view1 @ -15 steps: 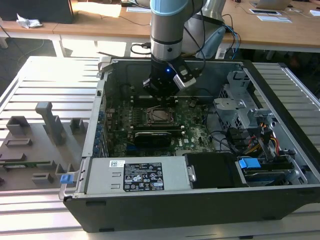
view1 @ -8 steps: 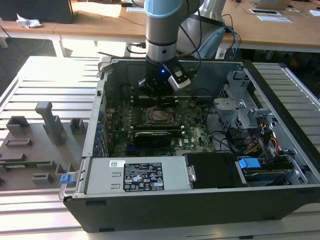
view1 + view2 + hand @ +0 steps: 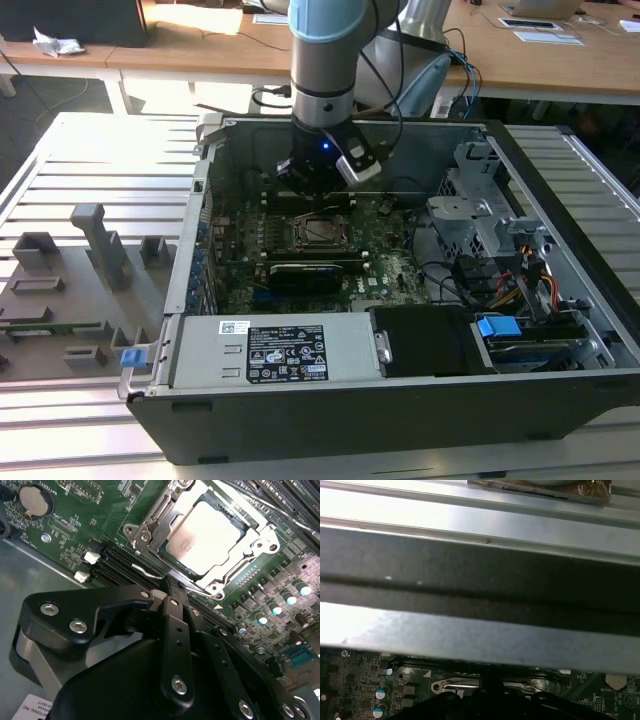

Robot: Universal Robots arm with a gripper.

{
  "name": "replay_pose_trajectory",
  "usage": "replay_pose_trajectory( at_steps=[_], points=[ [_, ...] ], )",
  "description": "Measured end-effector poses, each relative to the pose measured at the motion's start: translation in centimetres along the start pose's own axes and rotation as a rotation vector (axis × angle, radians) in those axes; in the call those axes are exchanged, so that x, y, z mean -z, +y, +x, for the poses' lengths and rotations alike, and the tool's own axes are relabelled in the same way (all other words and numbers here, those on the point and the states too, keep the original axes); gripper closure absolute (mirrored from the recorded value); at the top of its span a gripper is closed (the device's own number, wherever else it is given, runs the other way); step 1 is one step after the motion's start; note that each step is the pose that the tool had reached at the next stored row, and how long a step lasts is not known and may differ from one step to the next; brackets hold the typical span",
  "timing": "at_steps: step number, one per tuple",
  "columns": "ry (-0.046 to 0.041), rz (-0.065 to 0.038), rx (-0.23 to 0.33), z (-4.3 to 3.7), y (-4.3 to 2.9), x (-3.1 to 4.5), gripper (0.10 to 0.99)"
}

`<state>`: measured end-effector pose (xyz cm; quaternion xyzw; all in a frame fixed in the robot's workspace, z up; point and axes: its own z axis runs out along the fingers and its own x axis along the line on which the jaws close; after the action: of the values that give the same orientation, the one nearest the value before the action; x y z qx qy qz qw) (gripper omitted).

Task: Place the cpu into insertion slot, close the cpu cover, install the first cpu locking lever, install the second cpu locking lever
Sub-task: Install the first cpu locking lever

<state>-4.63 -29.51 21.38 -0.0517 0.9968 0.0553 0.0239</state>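
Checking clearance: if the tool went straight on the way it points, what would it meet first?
Likely the edge of the cpu cover framing the cpu, just ahead of the tool; depth unclear.

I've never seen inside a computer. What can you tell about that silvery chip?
The cpu is a flat square chip with a pale silvery metal top. It lies level on the green board, framed by the closed metal cpu cover, whose edges overlap its rim. The gripper hangs close by, not touching it.

Computer case [image 3: 330, 425] on slatted table [image 3: 95, 150]
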Motion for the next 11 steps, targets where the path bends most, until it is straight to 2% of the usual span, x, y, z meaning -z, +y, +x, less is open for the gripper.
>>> replay_pose_trajectory(
  at_steps=[4,6,9,11],
  points=[
    [-0.0022,-0.021,-0.001,0.05,-0.16,0.02,0.980],
    [-0.0030,-0.028,-0.001,0.07,-0.32,0.03,0.980],
    [-0.0052,-0.049,-0.002,0.02,-0.50,0.06,0.980],
    [-0.0061,-0.057,-0.002,-0.13,-0.52,0.04,0.980]
  ],
)
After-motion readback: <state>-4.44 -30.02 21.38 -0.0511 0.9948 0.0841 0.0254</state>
